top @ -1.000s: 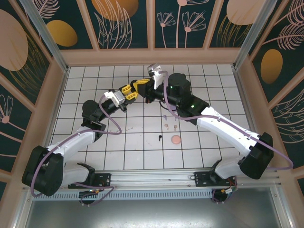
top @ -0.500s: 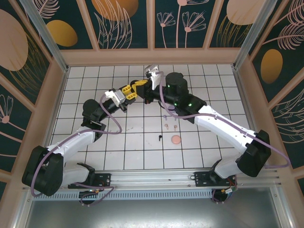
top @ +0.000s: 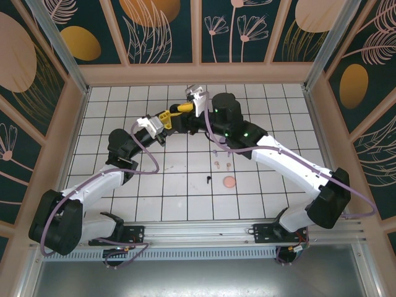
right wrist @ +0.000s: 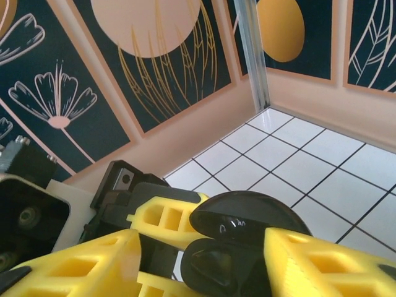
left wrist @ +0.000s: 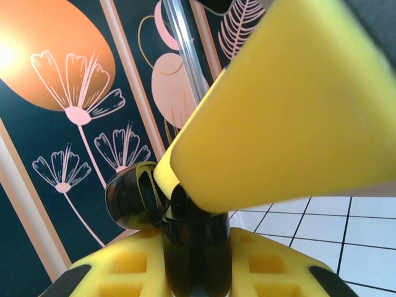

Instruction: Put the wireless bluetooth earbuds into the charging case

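Glossy black charging case [right wrist: 247, 213], lid hinged open, held aloft, tiny earbuds [top: 218, 164] scattered on tiles [top: 179, 198]

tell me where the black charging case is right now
In the right wrist view the open black charging case sits between the left end effector's yellow fingers, raised above the far middle of the table.

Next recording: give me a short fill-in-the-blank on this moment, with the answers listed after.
1. The left claw pinches a charging case that is ___ in colour.
2. Its lid stands ___.
3. The claw's fingers are ___ in colour.
4. The earbuds lie on the gridded ___, not in the case.
Missing words: black; open; yellow; table.
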Controlling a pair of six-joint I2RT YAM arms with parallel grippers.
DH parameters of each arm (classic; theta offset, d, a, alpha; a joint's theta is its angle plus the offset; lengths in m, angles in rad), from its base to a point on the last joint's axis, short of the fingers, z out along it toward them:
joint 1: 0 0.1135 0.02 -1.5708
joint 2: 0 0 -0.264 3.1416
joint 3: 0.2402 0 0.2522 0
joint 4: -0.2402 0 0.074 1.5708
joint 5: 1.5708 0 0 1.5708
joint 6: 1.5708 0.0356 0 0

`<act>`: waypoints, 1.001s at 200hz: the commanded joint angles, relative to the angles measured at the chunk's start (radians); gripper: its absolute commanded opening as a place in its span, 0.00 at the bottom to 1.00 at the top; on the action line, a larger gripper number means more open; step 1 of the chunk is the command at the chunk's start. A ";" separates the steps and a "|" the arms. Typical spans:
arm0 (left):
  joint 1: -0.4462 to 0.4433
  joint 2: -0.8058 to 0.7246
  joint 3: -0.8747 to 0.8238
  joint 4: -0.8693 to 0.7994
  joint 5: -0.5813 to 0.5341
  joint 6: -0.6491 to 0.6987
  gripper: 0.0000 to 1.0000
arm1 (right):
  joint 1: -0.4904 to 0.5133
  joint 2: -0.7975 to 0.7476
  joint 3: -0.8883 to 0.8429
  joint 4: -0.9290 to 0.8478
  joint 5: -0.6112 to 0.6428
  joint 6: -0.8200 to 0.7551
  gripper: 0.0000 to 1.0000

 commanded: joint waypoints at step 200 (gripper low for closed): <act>-0.010 -0.079 -0.071 0.158 -0.052 -0.087 0.00 | -0.017 0.028 -0.380 -0.459 0.335 0.675 0.41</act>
